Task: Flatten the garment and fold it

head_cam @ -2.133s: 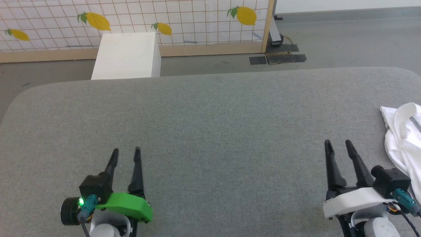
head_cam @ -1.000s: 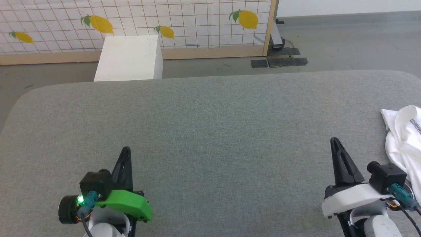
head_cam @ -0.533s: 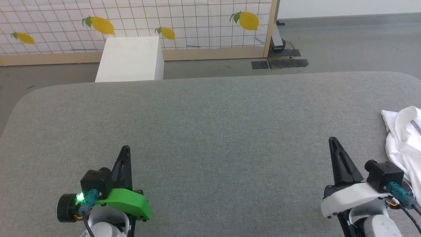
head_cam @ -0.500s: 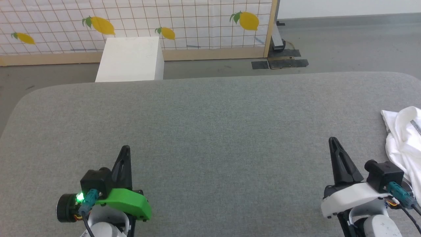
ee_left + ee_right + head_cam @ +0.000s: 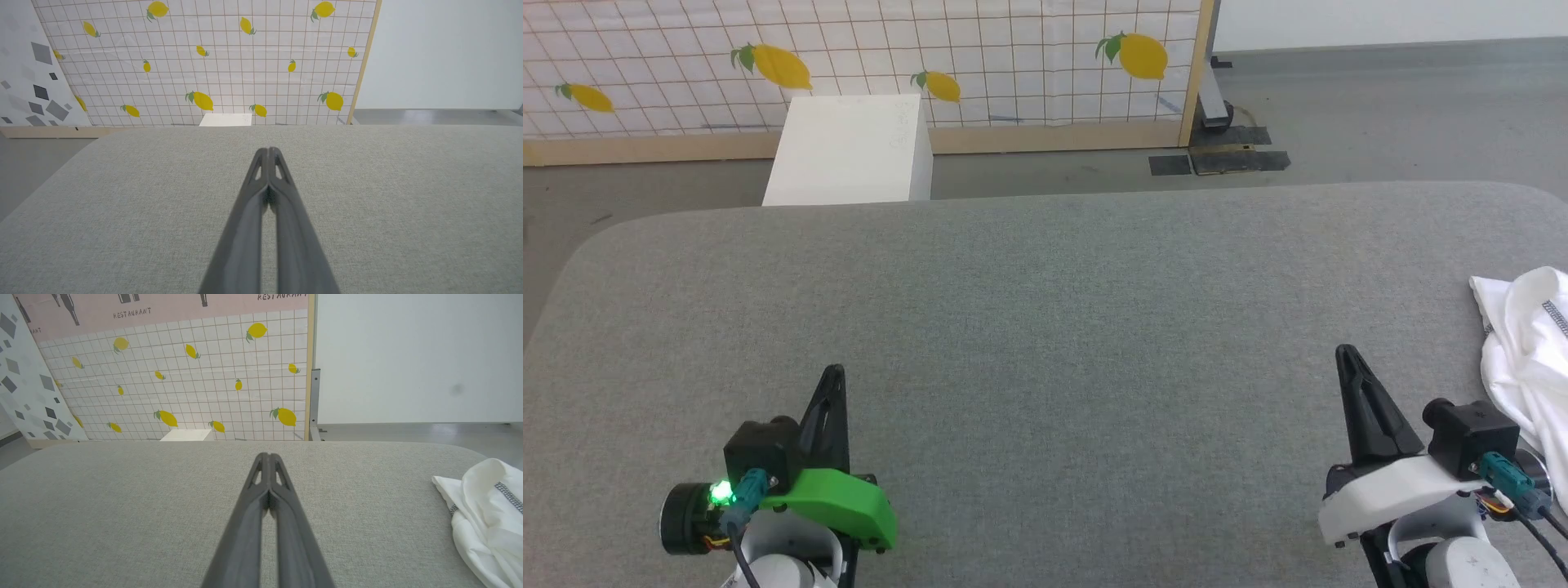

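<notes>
Your left gripper [image 5: 833, 377] and right gripper [image 5: 1347, 356] each have their dark fingers pressed together, holding nothing, over the grey fabric-covered table [image 5: 1045, 310]. You'll find the crumpled white soft-fabric garment [image 5: 1525, 359] near the right gripper, at the table's right edge.

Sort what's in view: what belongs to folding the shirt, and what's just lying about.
For the job: shirt, crumpled at the table's right edge; grey table; left hand and right hand, both shut and empty.
Just lying about: white box beyond the table; lemon-print screen; dark plates on the floor.
</notes>
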Available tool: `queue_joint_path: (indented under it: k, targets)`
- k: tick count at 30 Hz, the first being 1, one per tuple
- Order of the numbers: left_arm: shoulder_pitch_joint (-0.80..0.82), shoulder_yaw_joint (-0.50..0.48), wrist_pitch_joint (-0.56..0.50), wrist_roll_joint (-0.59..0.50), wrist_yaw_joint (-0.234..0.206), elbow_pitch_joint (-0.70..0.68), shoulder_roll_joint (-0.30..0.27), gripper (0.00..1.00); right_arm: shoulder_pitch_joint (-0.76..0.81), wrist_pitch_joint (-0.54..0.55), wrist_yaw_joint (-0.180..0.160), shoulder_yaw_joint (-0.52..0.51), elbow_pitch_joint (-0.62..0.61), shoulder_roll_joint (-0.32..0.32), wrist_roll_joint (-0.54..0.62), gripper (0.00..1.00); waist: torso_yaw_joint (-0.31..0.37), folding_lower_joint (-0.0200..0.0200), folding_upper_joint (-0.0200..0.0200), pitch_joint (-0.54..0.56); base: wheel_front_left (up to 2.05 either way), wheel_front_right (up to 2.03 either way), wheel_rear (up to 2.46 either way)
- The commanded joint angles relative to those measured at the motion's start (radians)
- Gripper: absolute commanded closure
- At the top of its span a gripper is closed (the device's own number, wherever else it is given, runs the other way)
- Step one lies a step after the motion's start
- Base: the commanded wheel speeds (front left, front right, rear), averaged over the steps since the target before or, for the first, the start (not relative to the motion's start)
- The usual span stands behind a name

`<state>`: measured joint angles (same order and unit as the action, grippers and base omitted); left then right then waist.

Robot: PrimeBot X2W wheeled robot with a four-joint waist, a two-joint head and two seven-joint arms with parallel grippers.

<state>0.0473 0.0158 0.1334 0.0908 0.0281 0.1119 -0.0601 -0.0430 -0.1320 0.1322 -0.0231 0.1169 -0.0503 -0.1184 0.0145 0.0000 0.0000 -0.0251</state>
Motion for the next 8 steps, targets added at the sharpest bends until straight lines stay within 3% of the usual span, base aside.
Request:
queue_joint_path:
  k: [1,8]
  targets:
    - [-0.012,-0.001,-0.005,-0.010,-0.007,-0.009,0.005,1.00,0.011,0.005,-0.001,0.003,-0.010,0.000,0.013,1.00,0.000,0.0000,0.0000,0.001,0.00,0.00,0.00]
    - [-0.016,-0.003,-0.019,-0.019,-0.009,-0.020,0.005,1.00,0.015,0.019,-0.001,0.006,-0.021,0.000,0.025,1.00,-0.002,0.0000,0.0000,0.003,0.00,0.00,0.00]
